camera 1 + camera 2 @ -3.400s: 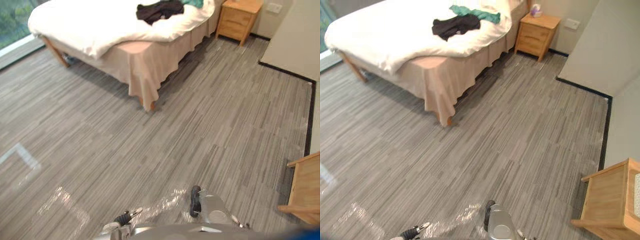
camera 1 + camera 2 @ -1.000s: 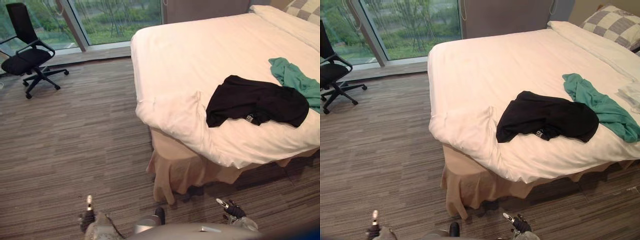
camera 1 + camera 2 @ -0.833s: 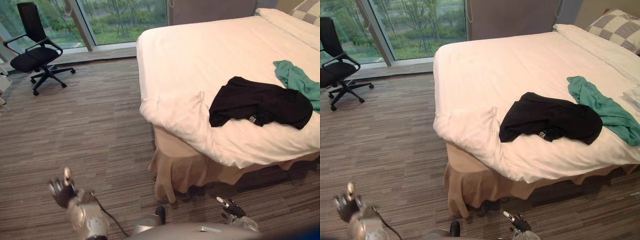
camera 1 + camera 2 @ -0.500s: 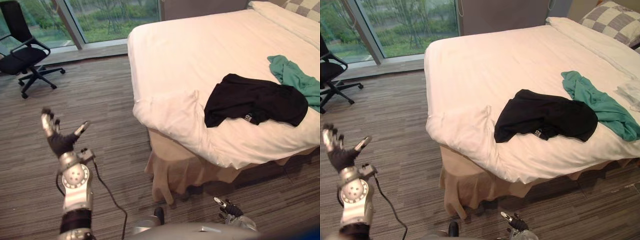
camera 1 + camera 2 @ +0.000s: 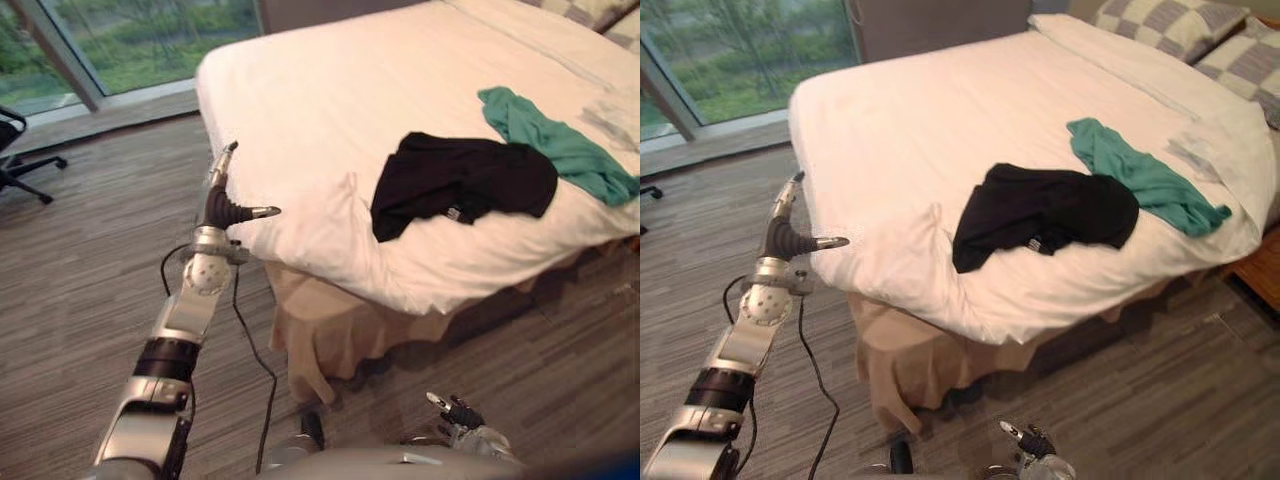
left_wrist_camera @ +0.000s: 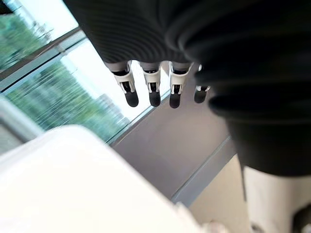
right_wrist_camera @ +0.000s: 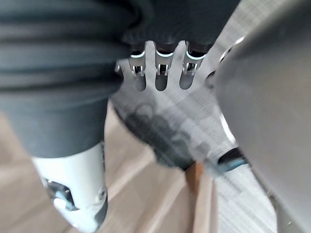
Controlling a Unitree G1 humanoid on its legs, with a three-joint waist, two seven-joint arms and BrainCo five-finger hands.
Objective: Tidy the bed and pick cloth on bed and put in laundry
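The robot's left hand (image 5: 220,207), open and empty, has risen to the near corner of the white duvet (image 5: 330,110), likely to straighten it. The crumpled black garment (image 5: 460,185) waits untouched, and the right hand (image 5: 456,412) hangs relaxed.

Daylight, likely from window (image 5: 130,40); bed (image 5: 330,90) washed bright; shadow beneath.

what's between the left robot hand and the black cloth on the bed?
Only bare white duvet, with a raised crease partway across. The left eye view shows it: left robot hand by its corner, black cloth further in.
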